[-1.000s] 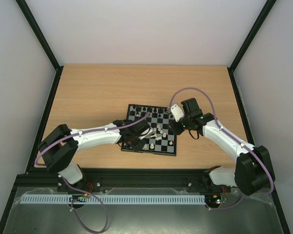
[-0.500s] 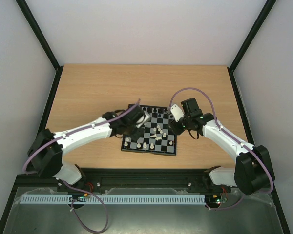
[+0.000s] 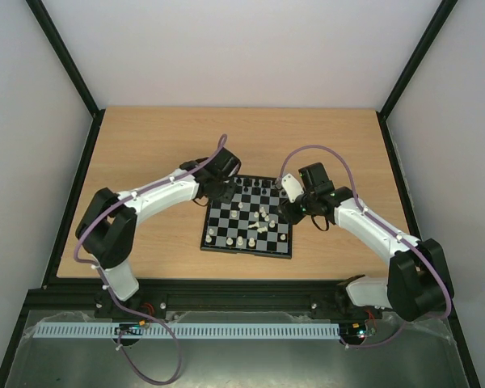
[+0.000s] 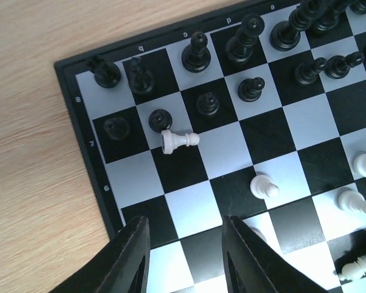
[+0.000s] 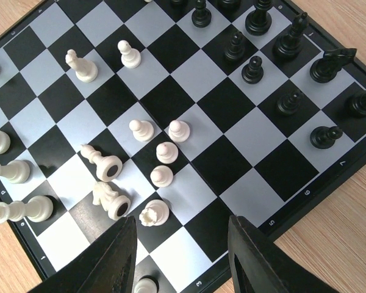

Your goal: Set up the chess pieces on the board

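1. The board [image 3: 244, 252] lies mid-table, between the two arms. Every piece seen is on it.
2. The black pieces [image 4: 196, 54] stand in two rows along the top of the left wrist view. Judged mostly placed.
3. The white pieces [image 5: 160, 152] are not in order. A loose cluster stands at the centre of the right wrist view, a few line the left edge, and two toppled pieces [image 5: 111, 200] lie left of centre.
4. One white pawn [image 4: 179, 140] lies on its side just beside the black pawns [image 4: 160, 118], upper left of the left wrist view.
5. Judgement: roughly half done. What is left is to right the fallen white pieces and rank them on their own side.
6. The left gripper [image 4: 186, 256] hovers over the board's upper-left corner in the top view, arm reaching in from the left. Its fingers are apart with nothing between them.
7. The right gripper [image 5: 183, 256] hangs over the board's right edge, arm bent in from the lower right. Its fingers are spread and hold nothing.
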Tool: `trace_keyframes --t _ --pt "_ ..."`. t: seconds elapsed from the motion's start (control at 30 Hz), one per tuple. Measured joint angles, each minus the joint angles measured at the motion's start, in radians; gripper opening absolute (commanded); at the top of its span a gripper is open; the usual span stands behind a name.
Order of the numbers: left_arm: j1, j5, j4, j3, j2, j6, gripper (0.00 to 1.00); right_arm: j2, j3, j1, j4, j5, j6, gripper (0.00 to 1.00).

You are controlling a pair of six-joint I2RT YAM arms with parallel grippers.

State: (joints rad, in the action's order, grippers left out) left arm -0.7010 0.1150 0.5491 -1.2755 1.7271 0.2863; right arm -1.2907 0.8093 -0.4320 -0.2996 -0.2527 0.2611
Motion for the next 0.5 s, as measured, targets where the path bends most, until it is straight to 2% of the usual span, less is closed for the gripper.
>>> trace_keyframes --t 0.33,0.5 --pt "0.0 -0.029 -0.076 0.004 0.042 -0.044 0.41 0.0 0.0 0.0 -0.001 -0.046 0.0 0.41" --pt "0.005 -0.027 -0.083 0.001 0.047 -0.043 0.36 0.0 0.0 0.0 -0.001 -0.065 0.0 0.41"
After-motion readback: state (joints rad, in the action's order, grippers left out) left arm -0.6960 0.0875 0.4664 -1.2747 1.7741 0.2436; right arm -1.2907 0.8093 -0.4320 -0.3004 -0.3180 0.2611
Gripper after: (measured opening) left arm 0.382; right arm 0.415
